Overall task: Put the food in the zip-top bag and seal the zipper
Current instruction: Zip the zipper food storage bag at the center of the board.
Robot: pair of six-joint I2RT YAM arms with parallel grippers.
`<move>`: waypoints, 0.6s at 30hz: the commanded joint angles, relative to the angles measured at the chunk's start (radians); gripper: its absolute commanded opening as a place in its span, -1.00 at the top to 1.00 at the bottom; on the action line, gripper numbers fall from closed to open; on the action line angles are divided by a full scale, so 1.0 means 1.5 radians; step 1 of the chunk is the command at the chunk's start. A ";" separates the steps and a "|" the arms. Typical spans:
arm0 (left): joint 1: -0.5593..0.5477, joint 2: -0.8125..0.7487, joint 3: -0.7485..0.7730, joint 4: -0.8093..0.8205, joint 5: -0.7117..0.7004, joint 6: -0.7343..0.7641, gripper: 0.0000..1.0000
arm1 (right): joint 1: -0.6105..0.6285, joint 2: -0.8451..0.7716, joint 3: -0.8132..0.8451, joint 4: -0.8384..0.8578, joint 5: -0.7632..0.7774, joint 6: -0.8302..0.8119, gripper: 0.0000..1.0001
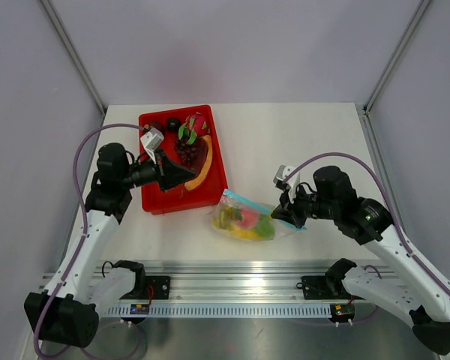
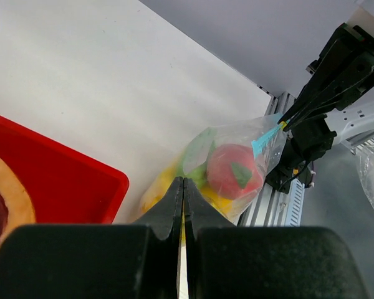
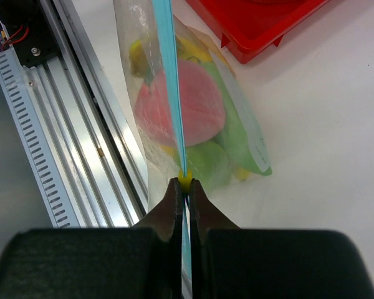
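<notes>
The tray [image 1: 148, 201] is red, holding dark red fruits [image 1: 172, 124], purple grapes [image 1: 187, 152], green leaves [image 1: 186, 135] and an orange-yellow slice [image 1: 202, 174]. The clear bag [image 1: 229, 201] shows pink-red, green and yellow food [image 3: 187, 106] under a teal zipper [image 3: 172, 81]. The table [image 1: 300, 142] is white.

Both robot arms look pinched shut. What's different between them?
The left gripper has its jaws shut on nothing; the right gripper has its jaws clamped on the teal zipper. The left hangs over the red tray; the right sits at the bag. Both are shut.

Perhaps narrow gap between tray [image 1: 186, 202] and bag [image 1: 247, 221]
</notes>
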 commanded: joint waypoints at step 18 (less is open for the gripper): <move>-0.387 0.228 0.392 -0.392 -0.342 0.356 -0.91 | -0.003 0.050 0.070 0.030 -0.017 -0.001 1.00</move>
